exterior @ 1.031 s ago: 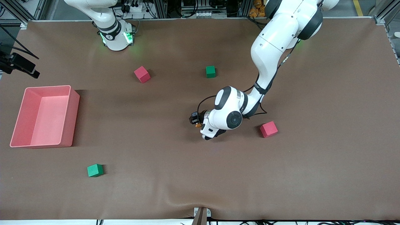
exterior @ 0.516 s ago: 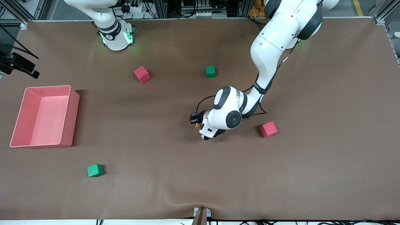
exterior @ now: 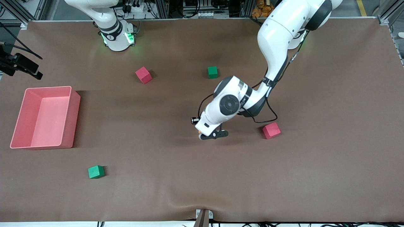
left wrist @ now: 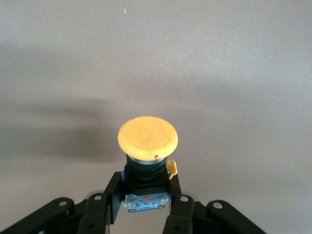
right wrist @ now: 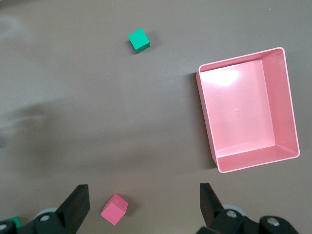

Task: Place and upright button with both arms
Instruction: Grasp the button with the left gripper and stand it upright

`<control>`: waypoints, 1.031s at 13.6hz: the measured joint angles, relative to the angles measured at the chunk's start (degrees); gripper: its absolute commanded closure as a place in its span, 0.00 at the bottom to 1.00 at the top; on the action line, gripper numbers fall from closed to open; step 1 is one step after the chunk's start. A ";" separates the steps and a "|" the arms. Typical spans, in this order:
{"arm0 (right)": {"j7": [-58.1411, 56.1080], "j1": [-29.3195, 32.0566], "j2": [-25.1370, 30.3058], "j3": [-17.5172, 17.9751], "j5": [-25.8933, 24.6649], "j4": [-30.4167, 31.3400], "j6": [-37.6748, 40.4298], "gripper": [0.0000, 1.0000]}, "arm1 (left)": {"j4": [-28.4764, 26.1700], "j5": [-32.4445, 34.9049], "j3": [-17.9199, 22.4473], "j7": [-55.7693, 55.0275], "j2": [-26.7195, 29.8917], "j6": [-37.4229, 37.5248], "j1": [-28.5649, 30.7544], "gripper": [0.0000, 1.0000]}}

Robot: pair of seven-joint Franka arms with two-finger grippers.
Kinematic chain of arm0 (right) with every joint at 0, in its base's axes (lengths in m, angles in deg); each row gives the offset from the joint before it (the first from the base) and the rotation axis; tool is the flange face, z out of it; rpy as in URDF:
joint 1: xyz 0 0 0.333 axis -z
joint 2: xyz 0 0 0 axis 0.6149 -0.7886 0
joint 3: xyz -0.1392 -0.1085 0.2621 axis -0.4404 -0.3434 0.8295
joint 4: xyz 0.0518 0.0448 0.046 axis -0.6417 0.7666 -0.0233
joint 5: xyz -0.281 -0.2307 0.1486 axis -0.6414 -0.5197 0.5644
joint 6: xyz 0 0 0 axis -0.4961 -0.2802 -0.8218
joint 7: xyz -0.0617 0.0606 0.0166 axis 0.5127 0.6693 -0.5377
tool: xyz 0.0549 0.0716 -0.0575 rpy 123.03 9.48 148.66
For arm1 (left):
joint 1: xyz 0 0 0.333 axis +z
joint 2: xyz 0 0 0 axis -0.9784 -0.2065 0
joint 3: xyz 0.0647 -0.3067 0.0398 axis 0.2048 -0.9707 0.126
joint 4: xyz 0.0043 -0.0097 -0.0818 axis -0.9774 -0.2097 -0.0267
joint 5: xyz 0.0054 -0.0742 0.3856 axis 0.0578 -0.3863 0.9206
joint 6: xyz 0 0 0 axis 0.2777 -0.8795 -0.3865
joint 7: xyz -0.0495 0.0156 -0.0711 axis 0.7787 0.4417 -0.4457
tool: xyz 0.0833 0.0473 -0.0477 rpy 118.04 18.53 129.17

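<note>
Now the left gripper (left wrist: 146, 207) holds the button (left wrist: 147, 138) tight above the table (exterior: 315, 157); standing it up is left. The right gripper (right wrist: 141, 207) waits wide open, high above the pink bin (right wrist: 287, 102).

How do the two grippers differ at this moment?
The left gripper is shut on the button's black body, while the right gripper stands open and holds nothing. The left gripper is low over the middle of the table; the right gripper hangs high over the table, looking down on the pink bin, with its arm waiting. Both are black two-finger grippers.
</note>
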 measured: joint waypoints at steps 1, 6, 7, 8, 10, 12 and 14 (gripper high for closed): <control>-0.01 -0.08 0.00 0.01 -0.01 0.02 -0.36 0.00 | -0.04 5.75 -0.02 -2.81 0.20 0.00 -1.30 1.00; -3.59 -0.12 0.00 -0.05 -0.02 0.35 -3.15 0.00 | -1.83 34.69 0.02 -29.55 -0.16 -5.82 -7.81 1.00; -3.89 -0.12 0.00 -0.05 -0.02 0.37 -3.23 0.00 | -2.53 38.94 0.00 -34.26 -0.54 -8.13 -8.37 1.00; -4.08 -0.12 0.00 -0.05 -0.02 0.39 -3.23 0.00 | -3.10 43.10 0.02 -38.99 -1.06 -9.96 -9.08 1.00; -4.29 -0.12 0.00 -0.06 -0.03 0.40 -3.23 0.00 | -3.52 52.92 0.01 -49.95 -2.35 -11.32 -10.56 1.00; -4.31 -0.12 0.00 -0.07 -0.03 0.43 -3.20 0.00 | -4.04 60.48 -0.02 -59.26 -3.25 -11.42 -11.95 1.00; -4.32 -0.12 0.00 -0.08 -0.03 0.43 -3.19 0.00 | -4.77 66.43 0.01 -66.72 -3.77 -11.41 -13.27 1.00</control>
